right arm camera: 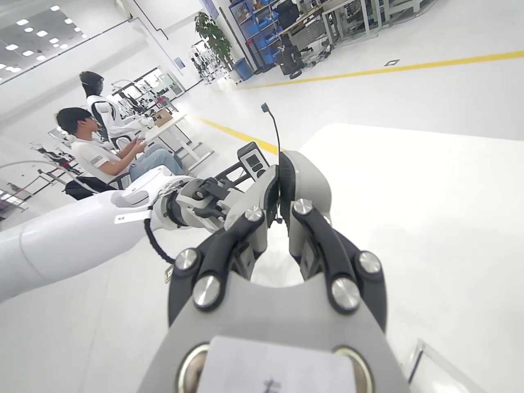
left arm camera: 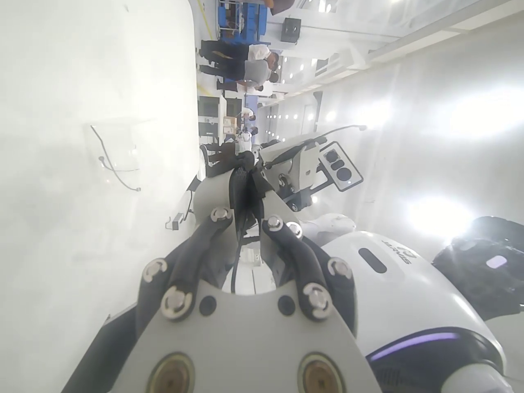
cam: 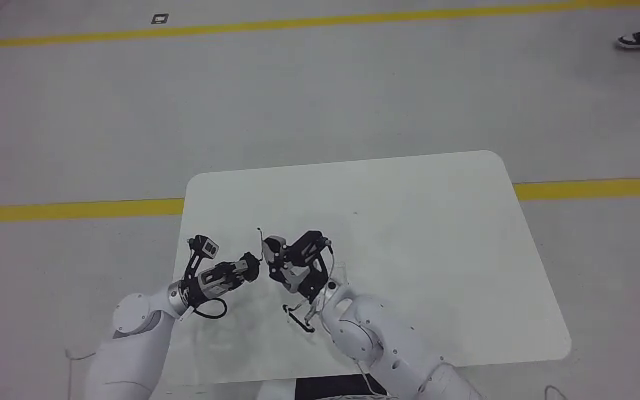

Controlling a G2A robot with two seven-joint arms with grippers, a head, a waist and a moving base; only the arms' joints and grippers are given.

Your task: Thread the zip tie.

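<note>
Carefully now, my right gripper [right arm camera: 279, 165] pinches the zip tie [right arm camera: 275, 128], head standing just past its tips, while my left gripper [left arm camera: 245, 167], tip to tip, clamps what seems the tail; I should square both before feeding.

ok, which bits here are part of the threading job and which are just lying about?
In the job: zip tie, right hand, left hand, both gripping it.
Lying about: loose ties on the table, clear plastic piece.
</note>
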